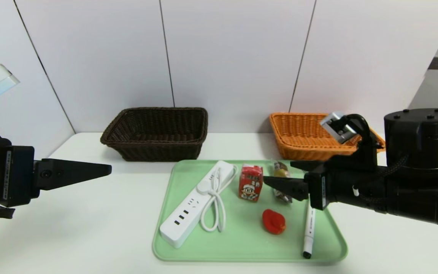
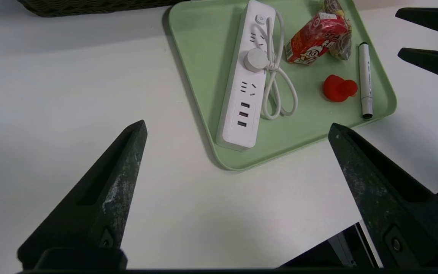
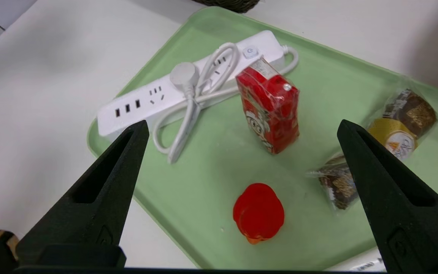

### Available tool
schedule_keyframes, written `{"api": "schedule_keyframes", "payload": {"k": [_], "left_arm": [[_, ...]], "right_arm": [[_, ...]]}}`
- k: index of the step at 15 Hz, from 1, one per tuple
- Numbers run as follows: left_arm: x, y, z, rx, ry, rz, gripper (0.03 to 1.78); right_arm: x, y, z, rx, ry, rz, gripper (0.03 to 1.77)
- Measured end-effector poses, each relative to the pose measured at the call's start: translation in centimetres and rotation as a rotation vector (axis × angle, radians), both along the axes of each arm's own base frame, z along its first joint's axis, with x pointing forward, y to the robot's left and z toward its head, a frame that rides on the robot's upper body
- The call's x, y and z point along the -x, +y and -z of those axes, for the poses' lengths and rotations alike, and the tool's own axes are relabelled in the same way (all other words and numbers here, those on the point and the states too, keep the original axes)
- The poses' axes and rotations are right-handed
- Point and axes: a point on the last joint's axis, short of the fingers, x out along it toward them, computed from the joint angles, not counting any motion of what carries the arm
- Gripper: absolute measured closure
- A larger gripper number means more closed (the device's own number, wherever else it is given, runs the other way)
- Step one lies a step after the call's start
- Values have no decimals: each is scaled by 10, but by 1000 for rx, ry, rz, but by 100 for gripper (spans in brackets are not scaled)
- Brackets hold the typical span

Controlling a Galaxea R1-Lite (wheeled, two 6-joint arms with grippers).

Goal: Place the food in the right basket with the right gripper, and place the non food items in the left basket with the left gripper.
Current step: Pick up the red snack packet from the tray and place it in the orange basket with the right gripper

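Head view shows the right gripper (image 1: 278, 177) above the green tray (image 1: 250, 260), its fingers wide apart and empty near the red drink carton (image 1: 251, 182). That carton stands upright between the power strip (image 1: 196, 203) and the clear snack packet (image 1: 282, 179), so a finger coming down off-line could tip it or drag the packet's loose wrapper along. The red rubber duck (image 1: 273, 221) and the white marker (image 1: 309, 232) lie on the tray too; the marker, being round, might roll if nudged. The left gripper (image 2: 238, 125) hangs beside the tray over the counter (image 1: 78, 224), its fingers wide and empty as well. Its likely job, the strip, has a looped cord that could snag — and both arms reaching in together might collide. Both the dark brown basket (image 1: 159, 145) and the orange basket (image 1: 306, 153) are near enough to shorten a carry, but a shallow grip still risks a drop.
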Motion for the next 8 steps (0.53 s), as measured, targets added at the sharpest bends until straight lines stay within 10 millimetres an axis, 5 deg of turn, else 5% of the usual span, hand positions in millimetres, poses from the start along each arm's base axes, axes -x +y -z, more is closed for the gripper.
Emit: {"api": "schedule_keyframes", "payload": {"k": [8], "left_arm": [[9,3,1,3,-10,3,12]], "right_arm": [[-1,-10,23,-6,-206,-52,9]]}}
